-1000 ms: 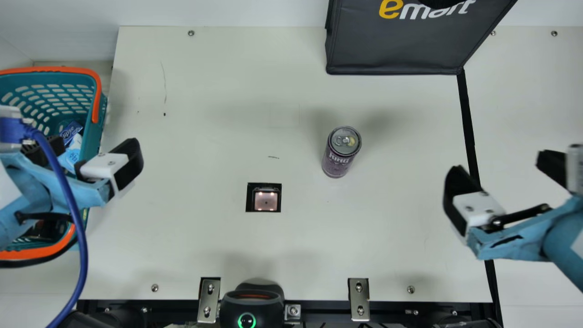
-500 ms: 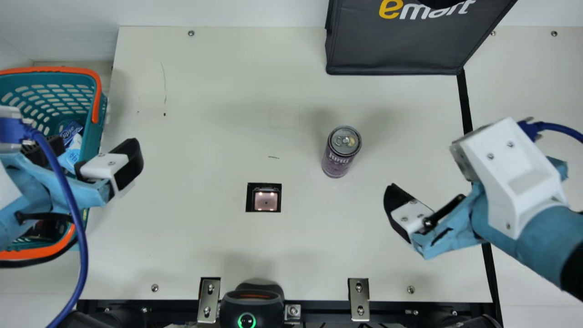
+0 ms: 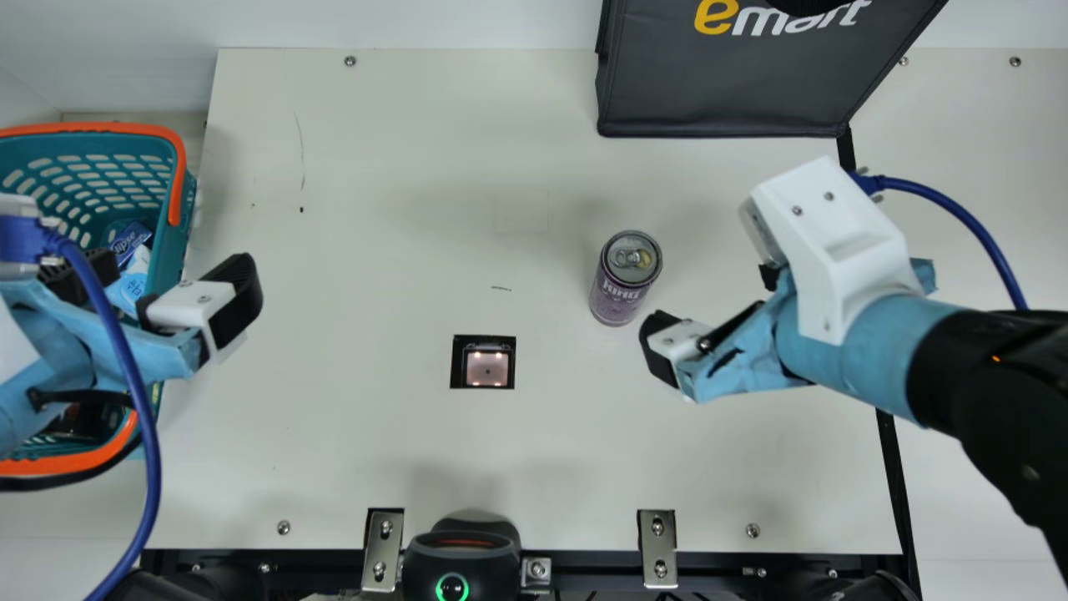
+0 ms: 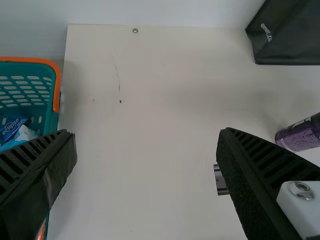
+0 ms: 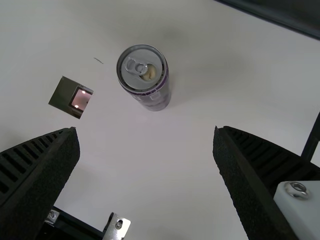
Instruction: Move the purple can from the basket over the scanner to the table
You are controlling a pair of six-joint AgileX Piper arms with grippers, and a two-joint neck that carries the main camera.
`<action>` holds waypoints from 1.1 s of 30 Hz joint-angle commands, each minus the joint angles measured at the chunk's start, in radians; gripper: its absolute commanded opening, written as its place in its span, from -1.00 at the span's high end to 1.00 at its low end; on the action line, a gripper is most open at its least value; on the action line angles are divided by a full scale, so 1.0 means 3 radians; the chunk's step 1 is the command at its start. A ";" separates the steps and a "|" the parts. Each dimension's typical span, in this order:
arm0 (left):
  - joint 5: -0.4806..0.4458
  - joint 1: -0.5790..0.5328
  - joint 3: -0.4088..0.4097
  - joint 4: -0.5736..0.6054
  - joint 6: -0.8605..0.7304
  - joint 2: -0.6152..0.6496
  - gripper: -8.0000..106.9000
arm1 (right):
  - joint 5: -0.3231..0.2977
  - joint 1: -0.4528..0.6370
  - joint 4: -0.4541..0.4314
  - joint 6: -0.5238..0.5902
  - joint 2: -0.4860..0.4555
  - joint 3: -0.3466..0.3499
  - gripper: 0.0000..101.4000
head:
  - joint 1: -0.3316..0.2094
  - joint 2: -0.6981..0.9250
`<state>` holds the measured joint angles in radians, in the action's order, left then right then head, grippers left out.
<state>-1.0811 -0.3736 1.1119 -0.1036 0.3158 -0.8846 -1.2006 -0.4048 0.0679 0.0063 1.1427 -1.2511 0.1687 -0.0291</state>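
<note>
Main view: purple can (image 3: 617, 292) upright on table (image 3: 375, 434), pale lettering on its side; bag (image 3: 717, 92), yellow-and-white print. Left gripper (image 3: 175, 257) at basket (image 3: 171, 250); right gripper (image 3: 713, 302) near can.

Left wrist view: fingers (image 4: 42, 165) apart; small white print on bag.

Right wrist view: fingers (image 5: 250, 175) apart.

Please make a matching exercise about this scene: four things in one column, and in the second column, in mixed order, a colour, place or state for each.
1. Purple can
2. Basket
3. Bag
4. Right gripper

A. Teal and orange
B. Open, holding nothing
C. Upright, pull tab on top
D. Dark, at the table's far side

Right pairs: 1-C, 2-A, 3-D, 4-B
</note>
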 commanded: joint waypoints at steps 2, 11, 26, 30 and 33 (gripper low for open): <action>0.0000 0.0000 0.0000 0.0000 0.0000 0.0000 -0.71 | 0.0075 -0.0103 -0.0059 -0.0231 0.0107 0.0000 -0.87 | -0.0102 0.0005; 0.0000 0.0000 0.0000 0.0000 0.0000 0.0000 -0.71 | 0.0343 -0.0385 -0.0310 -0.0679 0.0391 0.0015 -0.87 | -0.0102 0.0005; 0.0000 0.0000 0.0000 0.0000 0.0000 0.0000 -0.71 | 0.0966 -0.0578 -0.0671 -0.0969 0.0803 0.0286 -0.87 | -0.0102 0.0005; 0.0000 0.0000 0.0000 0.0000 0.0000 0.0000 -0.71 | 0.1142 -0.0566 -0.0682 -0.0926 0.0862 0.0402 -0.87 | -0.0102 0.0005; 0.0000 0.0000 0.0000 0.0000 0.0000 0.0000 -0.71 | 0.1266 -0.0550 -0.0692 -0.0897 0.0897 0.0484 -0.87 | -0.0102 0.0005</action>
<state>-1.0811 -0.3736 1.1119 -0.1036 0.3158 -0.8846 -0.8370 -0.5732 -0.1395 -0.2663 1.4105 -1.1133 0.1687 -0.0291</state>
